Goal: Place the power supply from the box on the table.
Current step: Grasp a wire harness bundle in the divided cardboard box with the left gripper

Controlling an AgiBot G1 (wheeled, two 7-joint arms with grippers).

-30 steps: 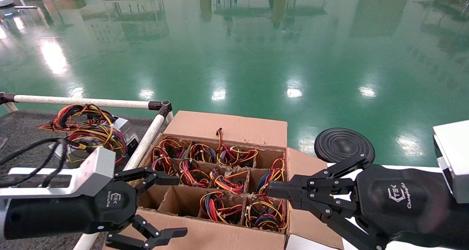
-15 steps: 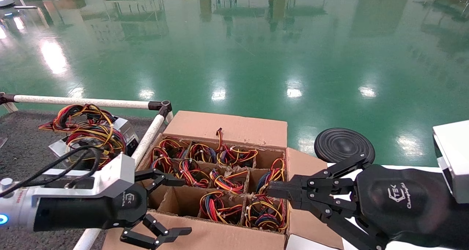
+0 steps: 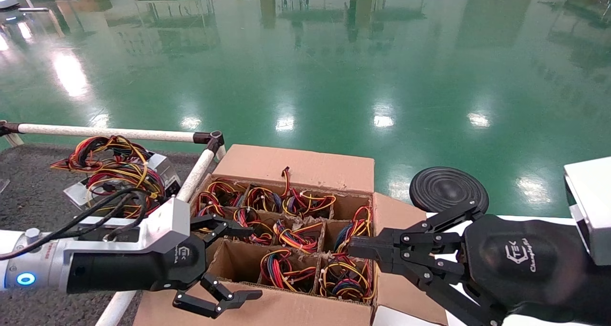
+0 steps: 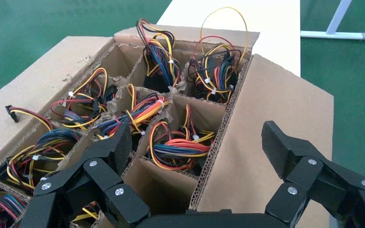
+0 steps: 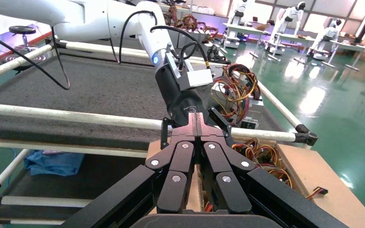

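Note:
The brown cardboard box holds a grid of cells, most filled with power supplies whose red, yellow and black wire bundles show on top. My left gripper is open and empty, its fingers spread over the box's near left cells, one of which has no wires; in the left wrist view it straddles a wire-filled cell and the box's near flap. Two power supplies lie on the dark grey table. My right gripper hangs shut and empty over the box's right edge.
A white pipe rail with black joints runs between table and box. A black round disc sits beyond the box's right flap on the green floor. A blue cloth lies under the table.
My left gripper has moved down and slightly right over the box's near left cells, staying open. The right arm has not moved.

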